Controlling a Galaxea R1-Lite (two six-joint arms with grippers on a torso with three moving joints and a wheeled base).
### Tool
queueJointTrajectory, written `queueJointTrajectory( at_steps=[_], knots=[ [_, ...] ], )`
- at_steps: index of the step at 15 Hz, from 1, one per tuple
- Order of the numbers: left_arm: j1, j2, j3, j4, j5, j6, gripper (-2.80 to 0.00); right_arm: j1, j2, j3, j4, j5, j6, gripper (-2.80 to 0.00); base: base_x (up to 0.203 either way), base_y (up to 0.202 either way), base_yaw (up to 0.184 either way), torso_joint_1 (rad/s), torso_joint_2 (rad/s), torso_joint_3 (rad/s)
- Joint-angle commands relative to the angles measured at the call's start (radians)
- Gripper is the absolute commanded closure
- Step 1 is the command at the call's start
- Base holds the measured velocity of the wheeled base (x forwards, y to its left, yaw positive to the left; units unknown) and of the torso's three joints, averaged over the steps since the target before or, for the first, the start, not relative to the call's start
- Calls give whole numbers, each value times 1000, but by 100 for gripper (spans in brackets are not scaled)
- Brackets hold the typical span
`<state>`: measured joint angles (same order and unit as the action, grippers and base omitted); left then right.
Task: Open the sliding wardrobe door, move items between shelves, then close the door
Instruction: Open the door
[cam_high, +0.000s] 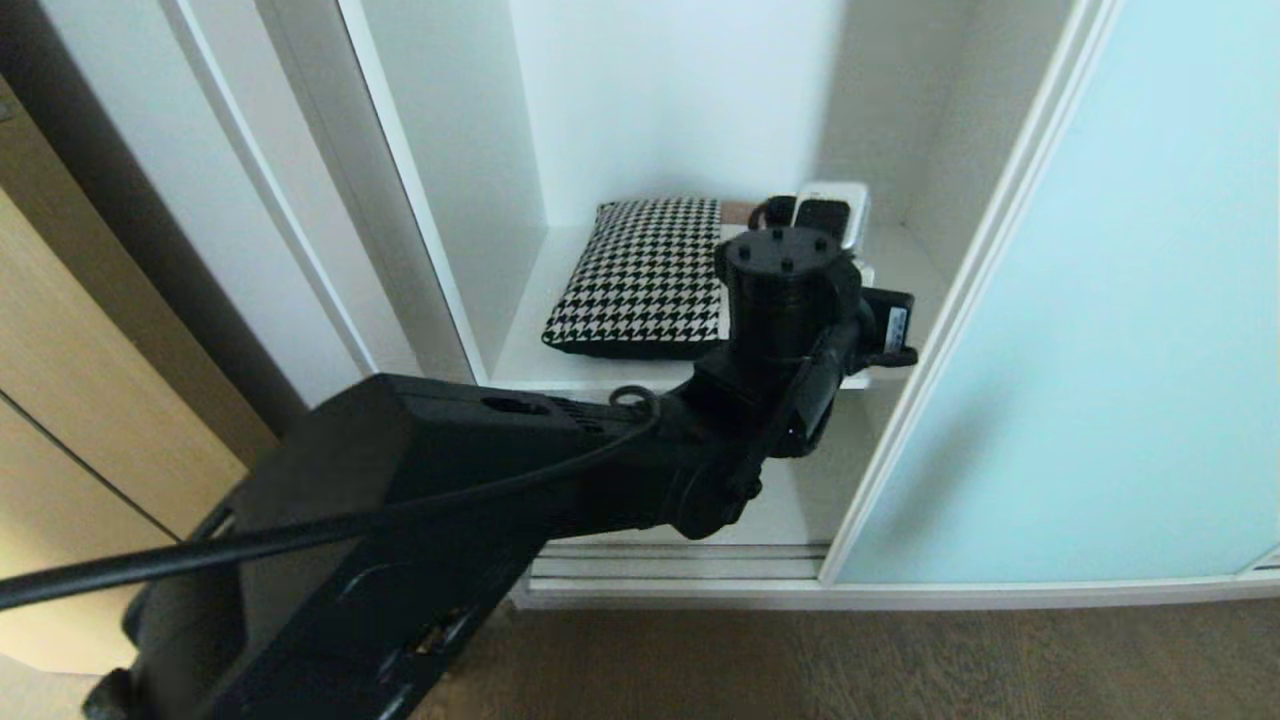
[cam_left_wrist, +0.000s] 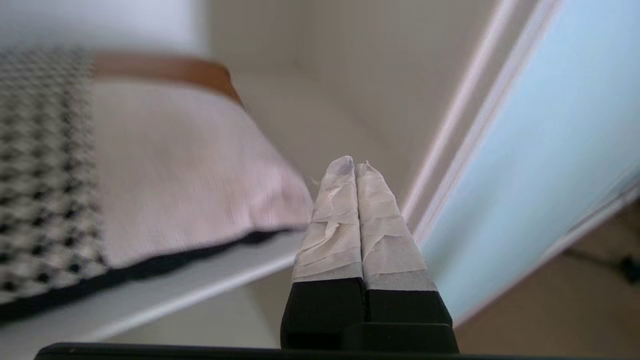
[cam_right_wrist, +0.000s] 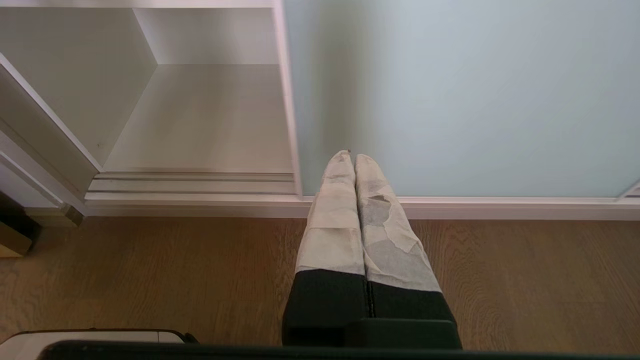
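One cushion (cam_high: 645, 280) lies on our white shelf (cam_high: 520, 350), in the bay left open by the sliding wardrobe door (cam_high: 1090, 330). Our left gripper (cam_left_wrist: 355, 167), fingers pressed together and empty, hangs beside the cushion's corner. Our right gripper (cam_right_wrist: 348, 157), likewise closed and empty, hangs above the floor (cam_right_wrist: 150, 280) before the door.

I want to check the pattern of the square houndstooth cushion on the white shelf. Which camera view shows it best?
The head view: the square black-and-white houndstooth cushion lies flat on the white shelf, sharp, though the left arm hides its right part. The left wrist view shows it close but blurred, with its cream and rust-brown patches. The right wrist view shows none of it.
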<state>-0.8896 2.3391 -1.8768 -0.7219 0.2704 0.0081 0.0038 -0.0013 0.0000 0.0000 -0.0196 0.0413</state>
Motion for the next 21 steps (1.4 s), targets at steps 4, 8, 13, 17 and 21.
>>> queueJointTrajectory(
  at_steps=[4,8,13,17,21],
  knots=[
    [-25,-242,161,0,43,-3,0,1,0,2,0,0,0,0,0,0,0,0,0,0],
    [31,-483,299,79,86,-5,0,-1,0,0,0,0,0,0,0,0,0,0,0,0],
    [337,-831,512,291,111,1,0,0,0,0,0,0,0,0,0,0,0,0,0,0],
    [585,-1118,840,368,134,-1,0,-1,0,0,0,0,1,0,0,0,0,0,0,0],
    [628,-1445,1133,426,210,-5,0,-1,0,0,0,0,0,0,0,0,0,0,0,0]
  ],
)
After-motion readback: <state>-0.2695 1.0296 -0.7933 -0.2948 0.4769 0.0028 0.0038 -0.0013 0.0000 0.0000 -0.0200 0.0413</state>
